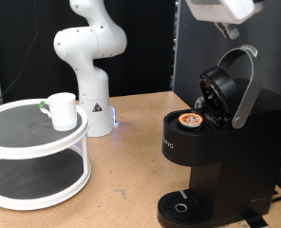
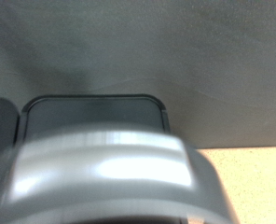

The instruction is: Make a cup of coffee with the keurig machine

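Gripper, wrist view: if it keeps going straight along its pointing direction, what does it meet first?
Most likely the silver-grey lid handle of the keurig machine, which fills the near foreground blurred and close. The gripper hangs above the raised handle in the exterior view. Fingers aren't visible in the wrist view, so depth is uncertain.

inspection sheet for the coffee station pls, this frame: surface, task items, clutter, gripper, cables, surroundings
Surface: wooden tabletop, bare between stand and machine.
Job's things: cup upright on the top tier of the round two-tier stand. keurig machine at the exterior view's right, lid up, pod seated in the chamber, drip tray bare.
Clutter: nothing seen.
Gripper: gripper at the exterior view's top edge above the raised lid handle; fingers in view below its body.
Cables: a dark one down the backdrop at the exterior view's upper left, cords at the machine's base.
Surroundings: dark backdrop; white arm base behind the stand.
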You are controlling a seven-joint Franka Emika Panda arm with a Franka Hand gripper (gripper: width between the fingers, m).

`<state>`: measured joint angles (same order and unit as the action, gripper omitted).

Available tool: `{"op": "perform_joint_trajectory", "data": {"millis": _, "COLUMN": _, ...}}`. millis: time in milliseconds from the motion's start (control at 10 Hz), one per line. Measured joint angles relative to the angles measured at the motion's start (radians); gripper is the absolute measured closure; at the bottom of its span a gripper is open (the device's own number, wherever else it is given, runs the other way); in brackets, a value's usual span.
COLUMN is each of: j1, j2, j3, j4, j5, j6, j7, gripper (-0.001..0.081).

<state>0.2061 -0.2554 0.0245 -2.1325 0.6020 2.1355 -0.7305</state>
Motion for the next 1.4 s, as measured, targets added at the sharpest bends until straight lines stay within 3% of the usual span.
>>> {"op": "perform_joint_trajectory", "data": {"millis": 200, "j1": 0.005, "j2": 0.028, "j3": 0.062, "j4": 0.024, "j5": -0.055, "j6": 0.045, "j7": 0.099, "gripper": 0.0805}}
{"op": "perform_joint_trajectory", "data": {"millis": 500, "j1": 0.012, "j2": 0.073, "j3": 0.116, "j4": 0.056, "j5": -0.065, "j6": 0.076, "j7": 0.14, "gripper": 0.0805}}
{"op": "perform_joint_trajectory", "data": {"millis": 1400, "j1": 0.003, "j2": 0.097, "j3": 0.11, "j4": 0.046, "j5": -0.064, "j6": 0.077, "j7": 0.098, "gripper": 0.0805}}
